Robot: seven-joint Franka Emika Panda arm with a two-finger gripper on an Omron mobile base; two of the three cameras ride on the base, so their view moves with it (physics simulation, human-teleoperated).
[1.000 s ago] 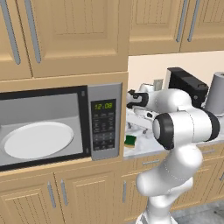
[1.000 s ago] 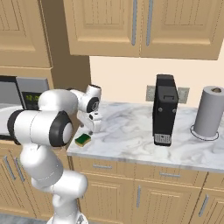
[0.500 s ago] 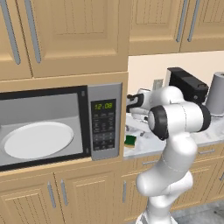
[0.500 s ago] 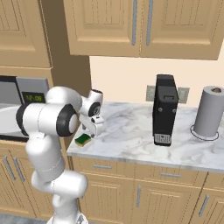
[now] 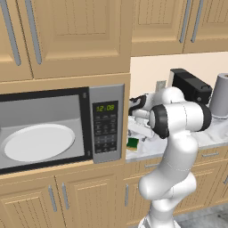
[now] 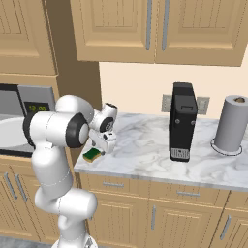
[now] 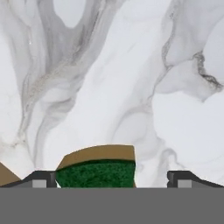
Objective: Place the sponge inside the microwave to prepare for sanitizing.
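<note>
I am holding my gripper wide open and empty, right over the sponge. The sponge is lying on the counter near the microwave. I should go straight down, centering the sponge between my fingers, then squeeze.

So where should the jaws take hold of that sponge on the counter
Probably from straight above, closing across the short sides of the sponge. It lies flat, green face up, near the front corner of the marble counter beside the microwave, so only the thin yellowish edges offer grip. The open gripper hangs over it, slightly off-centre; the jaws look wide enough.
</note>
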